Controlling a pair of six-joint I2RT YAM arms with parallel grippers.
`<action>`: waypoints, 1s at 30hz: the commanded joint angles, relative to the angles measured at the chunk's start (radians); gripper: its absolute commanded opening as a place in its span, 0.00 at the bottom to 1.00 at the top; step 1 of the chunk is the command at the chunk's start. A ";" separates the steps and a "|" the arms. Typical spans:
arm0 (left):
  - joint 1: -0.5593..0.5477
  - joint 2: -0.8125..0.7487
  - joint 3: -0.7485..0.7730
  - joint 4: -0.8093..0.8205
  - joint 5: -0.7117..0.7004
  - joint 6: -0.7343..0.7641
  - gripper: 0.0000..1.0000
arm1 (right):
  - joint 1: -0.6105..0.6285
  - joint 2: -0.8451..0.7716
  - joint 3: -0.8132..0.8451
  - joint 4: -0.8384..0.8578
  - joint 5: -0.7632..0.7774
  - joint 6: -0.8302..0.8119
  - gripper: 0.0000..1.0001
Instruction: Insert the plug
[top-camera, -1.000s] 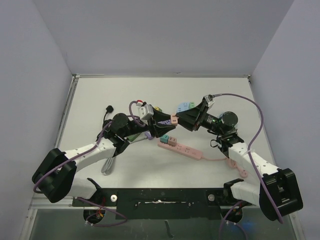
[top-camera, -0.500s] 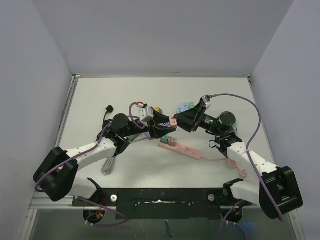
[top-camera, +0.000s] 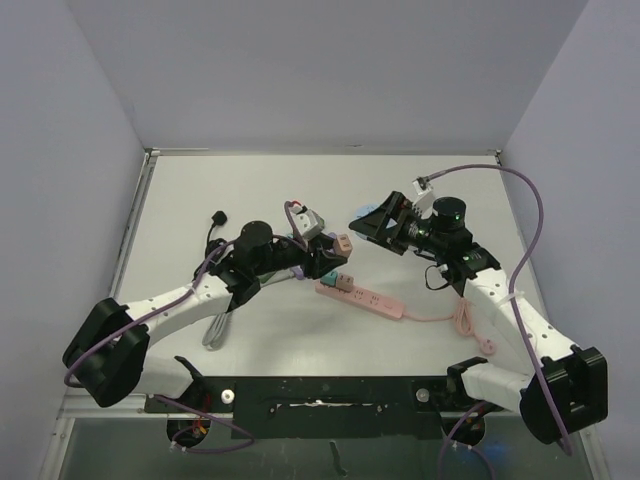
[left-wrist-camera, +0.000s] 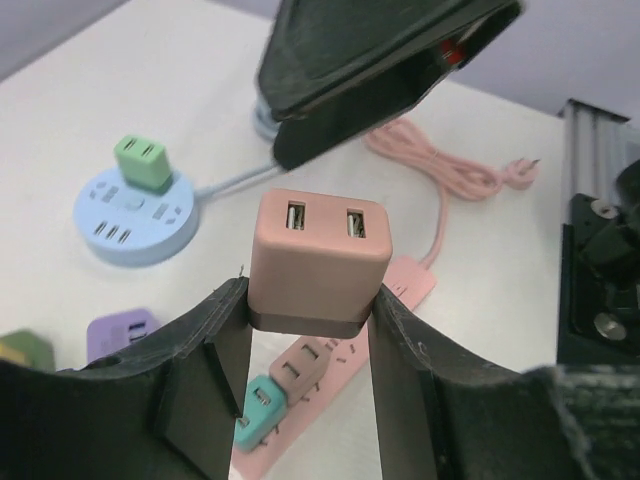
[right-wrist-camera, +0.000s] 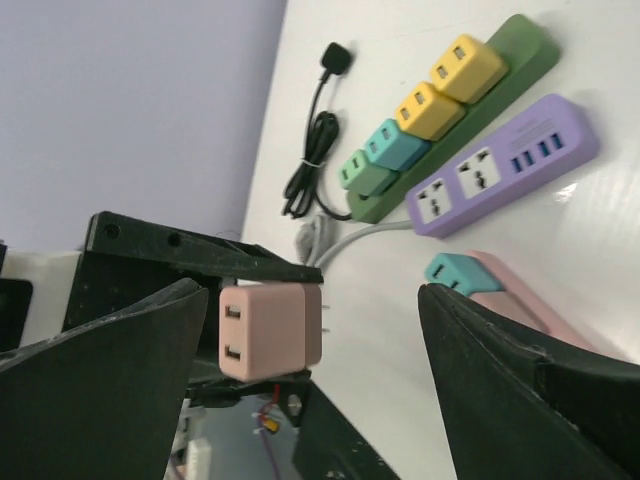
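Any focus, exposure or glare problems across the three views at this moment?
Top external: even, soft light, faint shadows, all sharp. Left wrist: pink adapter crisp; left fingers dark and slightly soft. Right wrist: right fingers are near-black, blurred silhouettes; mild streaky sheen on the table beside the purple power strip.

**A:** Any lettering on the pink plug (left-wrist-camera: 318, 262)?

**B:** None that can be read. Its face shows only two USB slots.

**A:** What about the pink power strip (top-camera: 365, 296), the purple strip (right-wrist-camera: 505, 165), the green strip (right-wrist-camera: 527, 42) or the round blue socket hub (left-wrist-camera: 138, 212)?

**B:** No legible word, brand, number or sign on any of them. Any marks are too small or blurred to make out.
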 joint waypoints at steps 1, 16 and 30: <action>-0.006 -0.035 0.126 -0.291 -0.178 0.080 0.13 | 0.030 0.003 0.141 -0.272 0.122 -0.319 0.88; -0.026 0.030 0.246 -0.498 -0.161 0.138 0.13 | 0.127 0.156 0.247 -0.313 0.114 -0.373 0.69; -0.031 0.023 0.237 -0.494 -0.127 0.158 0.14 | 0.133 0.180 0.230 -0.259 0.051 -0.322 0.60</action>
